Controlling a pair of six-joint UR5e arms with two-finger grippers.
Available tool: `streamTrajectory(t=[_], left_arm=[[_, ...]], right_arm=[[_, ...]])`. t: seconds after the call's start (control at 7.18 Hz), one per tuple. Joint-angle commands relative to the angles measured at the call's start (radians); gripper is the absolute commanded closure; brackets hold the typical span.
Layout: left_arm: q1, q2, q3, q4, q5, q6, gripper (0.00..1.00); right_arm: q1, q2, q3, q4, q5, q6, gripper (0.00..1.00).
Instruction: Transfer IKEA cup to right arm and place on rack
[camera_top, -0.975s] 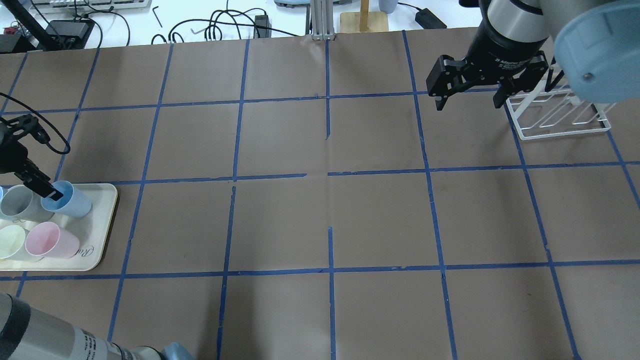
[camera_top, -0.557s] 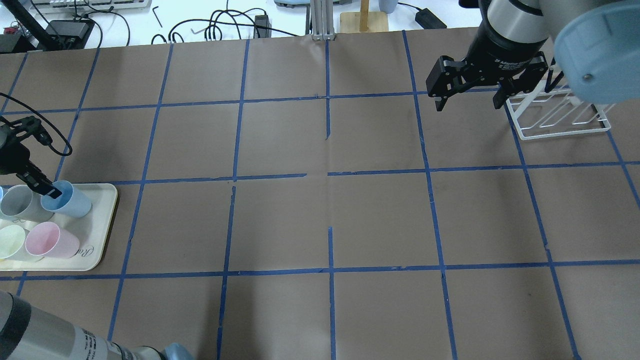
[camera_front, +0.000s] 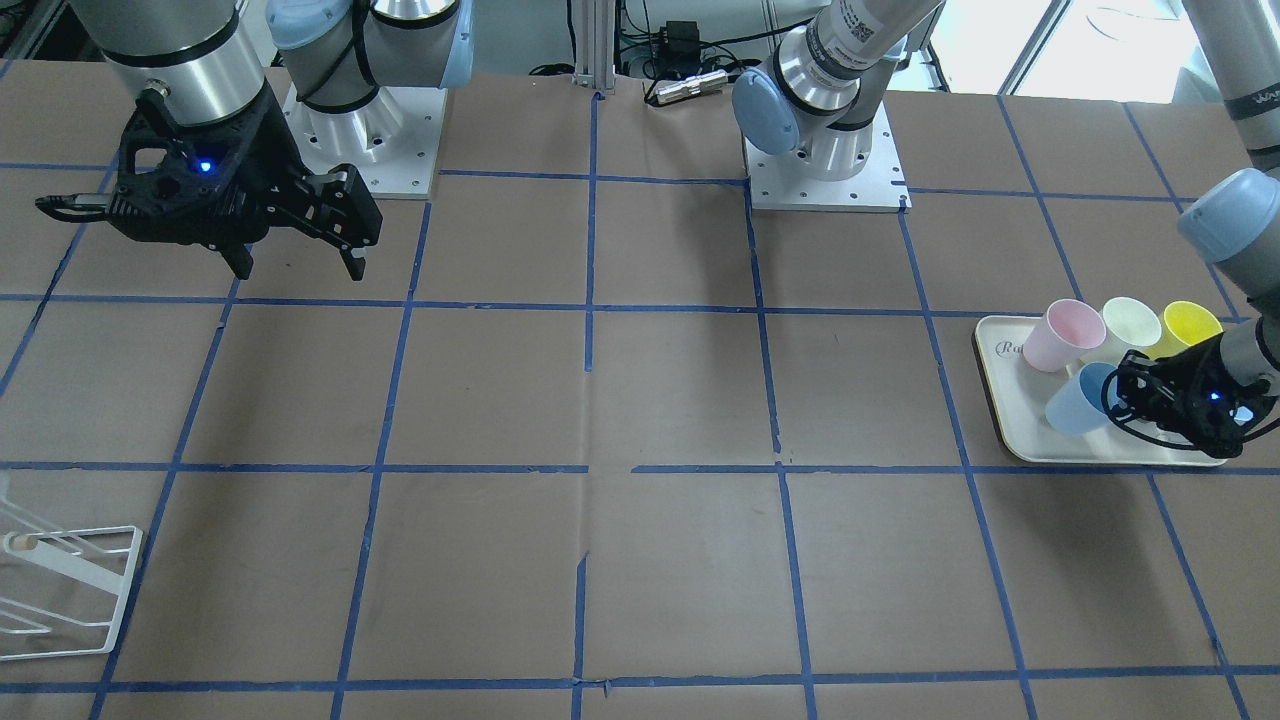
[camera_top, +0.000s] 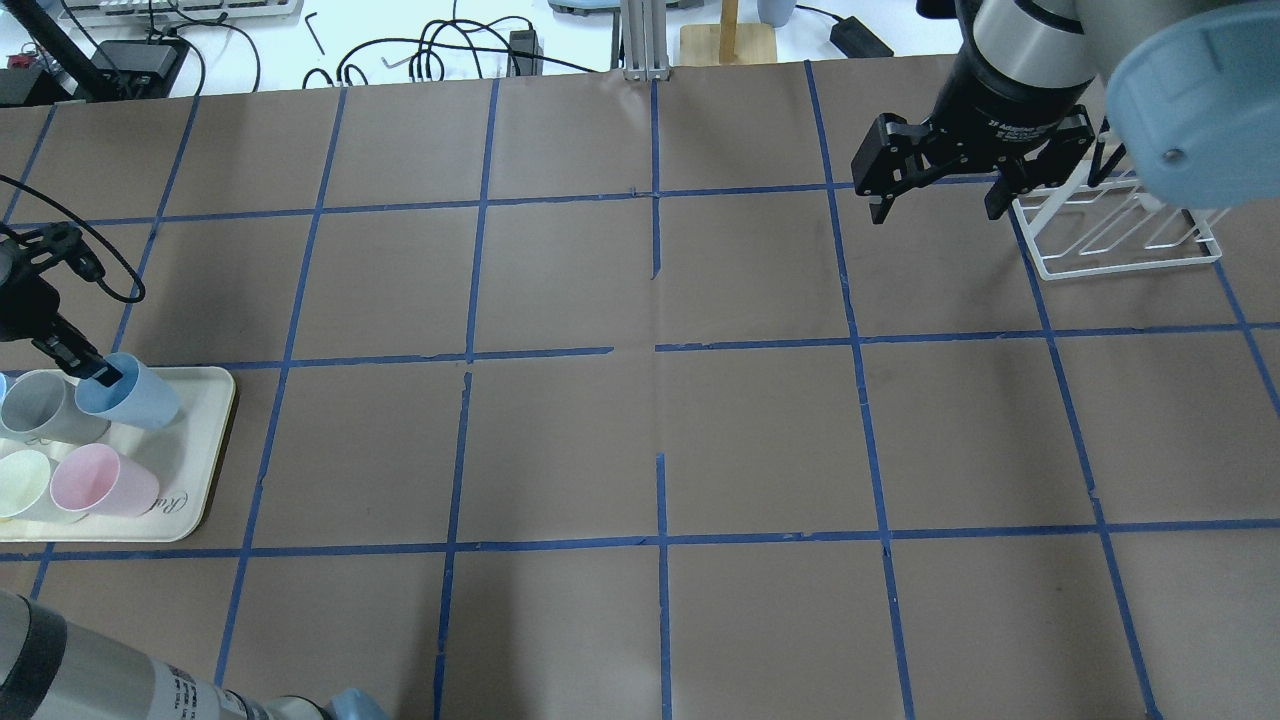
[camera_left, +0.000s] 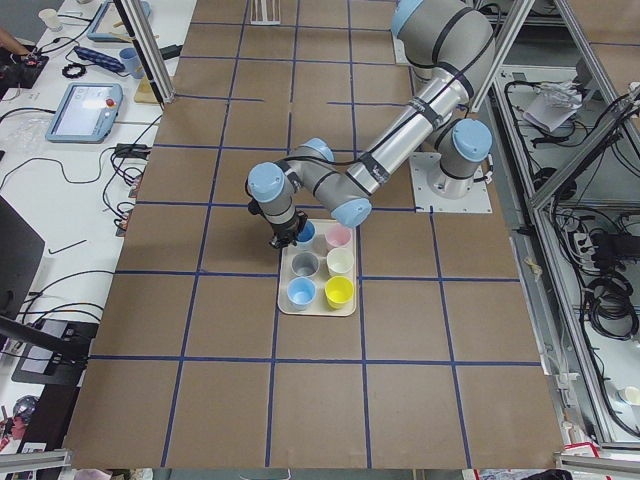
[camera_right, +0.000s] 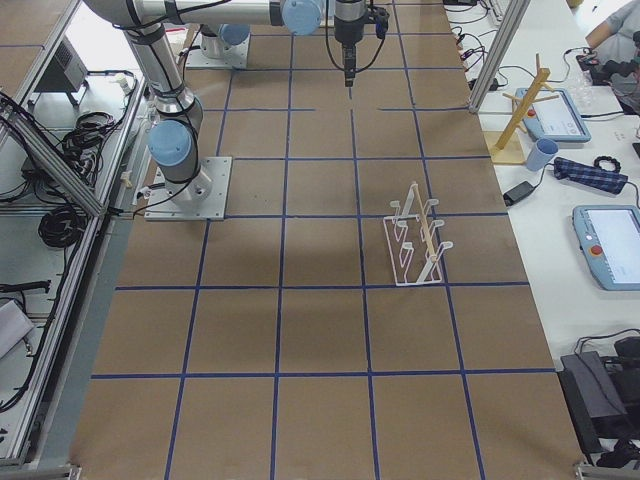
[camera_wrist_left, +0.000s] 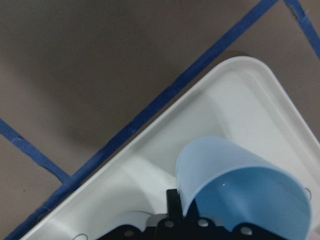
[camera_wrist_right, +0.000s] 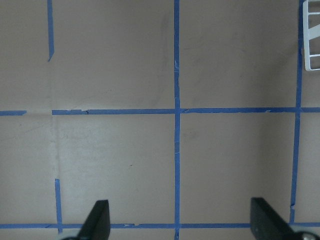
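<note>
**Front-facing view.** My left claw (camera_front: 1128, 392) works at 3 o'clock on the table (camera_front: 600, 400), over the cream tray (camera_front: 1010, 440). It pinches the rim of the IKEA cup (camera_front: 1072, 410), which leans tilted at the tray's 6 o'clock edge, with a pink cup (camera_front: 1058, 337) at its 11 o'clock. My right claw (camera_front: 300, 268) hangs spread and empty at 10 o'clock. The rack (camera_front: 75, 590) stands well apart from it at 8 o'clock. Cursive on the tray begins "Ra"; the rest is hidden.

**Overhead view.** The cup is at 9 o'clock and the rack at 2 o'clock. White print on the right wrist is too small to read.

**Left wrist view.** One finger (camera_wrist_left: 173, 205) lies against the cup's outer wall, and the cup's mouth tilts toward the lens.

**Right wrist view.** Spread fingertips (camera_wrist_right: 97, 220) frame bare table, and a rack corner shows at 2 o'clock.

**Step in hand, as I judge it.** I am picking the cup off the tray, and the handover has not begun. Next I must lift it clear of its neighbours, carry it toward mid-table, and offer its body so the right claw can close there.
</note>
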Motion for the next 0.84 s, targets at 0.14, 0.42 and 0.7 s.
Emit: streamTrajectory(t=[0.14, 0.42, 0.7], left_arm=[[-0.043, 0.085, 0.009, -0.204, -0.199, -0.209, 1.00], [-0.124, 0.151, 0.020, -0.325, -0.352, -0.442, 1.00], [-0.131, 0.203, 0.093, -0.530, -0.494, -0.543, 1.00]], right_arm=[[0.000, -0.003, 0.002, 0.001, -0.002, 0.002, 0.00], [-0.003, -0.004, 0.000, 0.004, -0.003, -0.011, 0.00], [-0.006, -0.005, -0.001, 0.001, -0.003, -0.018, 0.00]])
